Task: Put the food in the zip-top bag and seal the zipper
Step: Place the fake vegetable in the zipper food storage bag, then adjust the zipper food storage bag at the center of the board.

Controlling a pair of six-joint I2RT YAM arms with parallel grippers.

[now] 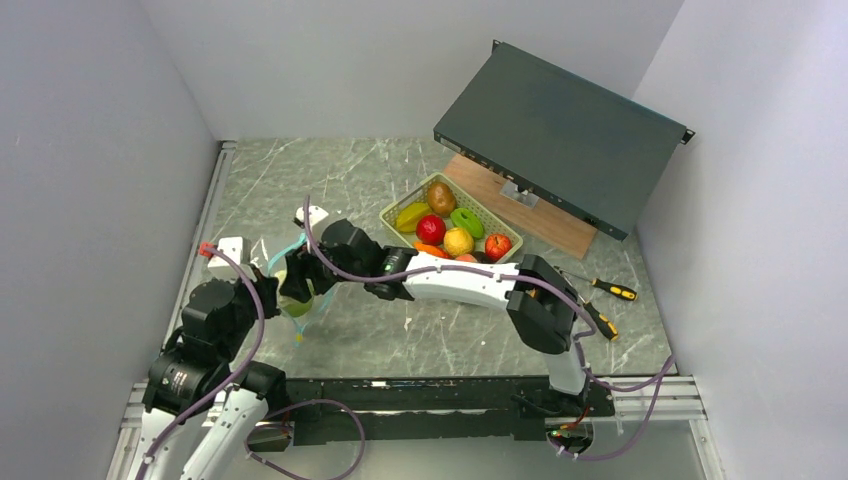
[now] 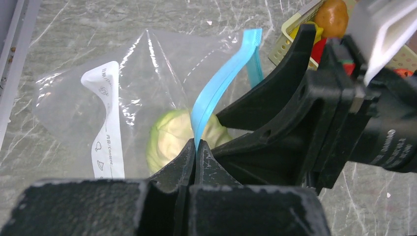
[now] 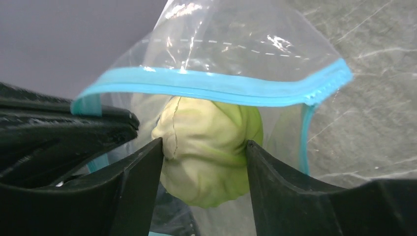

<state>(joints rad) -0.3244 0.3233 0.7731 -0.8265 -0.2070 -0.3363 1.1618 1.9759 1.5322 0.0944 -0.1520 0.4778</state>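
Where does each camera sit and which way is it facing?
Top external: high behind the robot, looking down at table; left arm, right arm visible.
Left wrist: faces bag on table; left gripper pinches zipper.
Right wrist: looks into bag mouth; right gripper fingers flank green food.
Shared: both wrist views show zipper and green food.

One cabbage (image 3: 211, 123) between the right gripper's (image 3: 204, 142) fingers, inside one bag (image 2: 147, 64). Near that gripper, the arms' two white camera housings. Well away from it: one basket (image 1: 405, 197), eight toy fruits (image 1: 431, 229), two screwdrivers (image 1: 612, 290), one dark box (image 1: 560, 130).
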